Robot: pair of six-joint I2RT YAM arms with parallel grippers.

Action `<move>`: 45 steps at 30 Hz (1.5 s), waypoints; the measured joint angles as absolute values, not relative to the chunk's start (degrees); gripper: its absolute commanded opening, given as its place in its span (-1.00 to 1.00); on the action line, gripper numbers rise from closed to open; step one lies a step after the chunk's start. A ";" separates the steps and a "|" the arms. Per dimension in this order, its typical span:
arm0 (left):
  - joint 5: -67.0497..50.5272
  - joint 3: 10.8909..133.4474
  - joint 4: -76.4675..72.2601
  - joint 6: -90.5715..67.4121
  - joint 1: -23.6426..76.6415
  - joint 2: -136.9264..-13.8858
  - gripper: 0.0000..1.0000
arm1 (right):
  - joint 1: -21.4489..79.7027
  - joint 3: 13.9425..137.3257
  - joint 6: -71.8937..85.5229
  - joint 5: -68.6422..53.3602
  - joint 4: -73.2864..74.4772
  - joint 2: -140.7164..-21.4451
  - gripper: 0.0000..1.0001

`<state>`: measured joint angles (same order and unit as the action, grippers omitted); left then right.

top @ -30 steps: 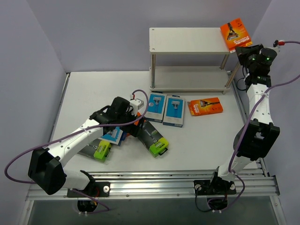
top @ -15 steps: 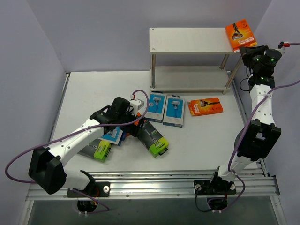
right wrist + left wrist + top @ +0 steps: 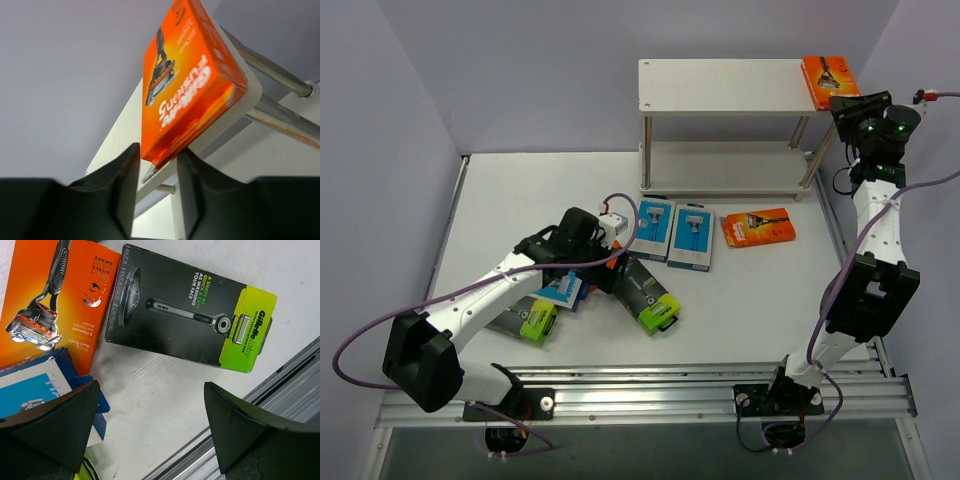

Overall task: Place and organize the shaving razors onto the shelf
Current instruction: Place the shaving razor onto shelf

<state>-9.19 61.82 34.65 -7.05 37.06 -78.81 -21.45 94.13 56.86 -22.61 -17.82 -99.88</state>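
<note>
One orange razor pack (image 3: 828,78) lies on the right end of the shelf's top board (image 3: 720,85). In the right wrist view this pack (image 3: 185,90) rests on the board (image 3: 120,142), its near corner between my parted fingers. My right gripper (image 3: 847,103) (image 3: 157,160) is open around that corner. My left gripper (image 3: 605,270) (image 3: 150,410) hangs wide open over bare table, holding nothing. Just beyond it lie a black pack with a lime-green end (image 3: 190,315), an orange pack (image 3: 55,300) and a light blue pack (image 3: 35,390).
On the table lie two light blue packs (image 3: 653,229) (image 3: 691,236), an orange pack (image 3: 758,226), a black-and-lime pack (image 3: 648,293) and another (image 3: 528,318) under the left arm. The shelf's lower board (image 3: 720,165) holds nothing. A metal rail (image 3: 650,385) runs along the near edge.
The right gripper's jaws have parted. The orange pack, held tilted above the shelf's right end before, now lies flat on the top board. The left arm has not moved.
</note>
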 measured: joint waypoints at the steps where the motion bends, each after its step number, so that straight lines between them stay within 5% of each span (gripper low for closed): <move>1: -9.19 61.82 34.74 -7.03 37.08 -78.83 0.88 | -21.47 94.13 56.84 -22.70 -17.85 -100.01 -0.16; 6: -9.26 61.82 34.89 -6.96 37.08 -78.89 0.88 | -21.69 94.13 56.73 -23.05 -17.91 -100.18 0.07; 14: -9.26 61.82 34.92 -6.92 37.06 -78.98 0.88 | -22.04 94.13 56.34 -23.22 -17.96 -100.18 0.18; 24: -9.26 61.84 34.94 -6.76 37.08 -79.00 0.88 | -22.15 94.45 53.84 -24.18 -16.23 -100.18 0.99; 45: -4.25 61.84 36.12 -6.15 36.99 -76.75 0.88 | -26.00 89.71 47.09 -29.89 -6.59 -82.41 1.00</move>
